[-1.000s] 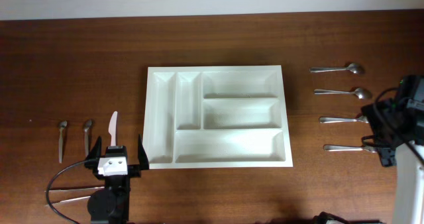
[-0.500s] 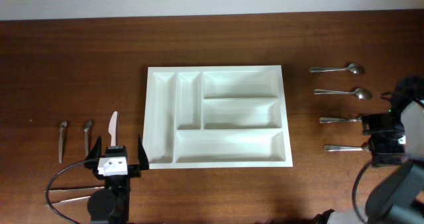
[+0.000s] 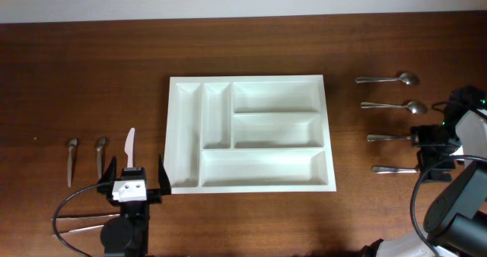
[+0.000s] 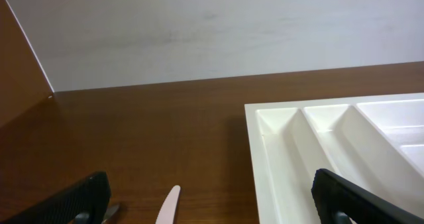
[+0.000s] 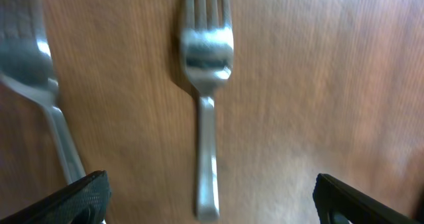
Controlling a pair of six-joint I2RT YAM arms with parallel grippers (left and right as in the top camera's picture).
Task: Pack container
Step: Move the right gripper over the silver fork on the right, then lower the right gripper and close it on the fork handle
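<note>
**Tray in mid-table, both grippers spread wide and holding nothing**

The white tray (image 3: 247, 80) lies flat in the middle of the wooden table (image 3: 251, 44), with its long side running left to right. Its two narrow compartments are at the left end and its three long ones fill the rest. All the cutlery in view lies outside it, on the wood.

The left gripper (image 3: 137, 166) is by the table's near edge, just left of the tray's near-left corner. Its fingers are wide apart and grip nothing. A white knife (image 3: 130, 144) lies pointing toward the far side, with its handle end between them. In the left wrist view, the blade tip shows low between the two dark fingertips (image 4: 79, 197). The tray's left end is on the right of that view.

Left of the knife lie a small spoon (image 3: 100, 153) and a second small spoon (image 3: 71, 161), side by side.

Well to the right of the tray, four pieces lie in a column, each running left to right. They are the farthest spoon (image 3: 386, 79), the next spoon (image 3: 393, 105), then a third handle (image 3: 389, 138) and the nearest handle (image 3: 392, 169). The right gripper (image 3: 428, 152) hovers over the right ends of the last two and hides them.

Its wrist view is blurred. It shows a fork (image 5: 207, 118) lying on the wood, centred between the widely parted fingertips and not held. Another utensil (image 5: 46, 98) lies at the left edge of that view. I cannot tell which of the overhead handles is the fork.
</note>
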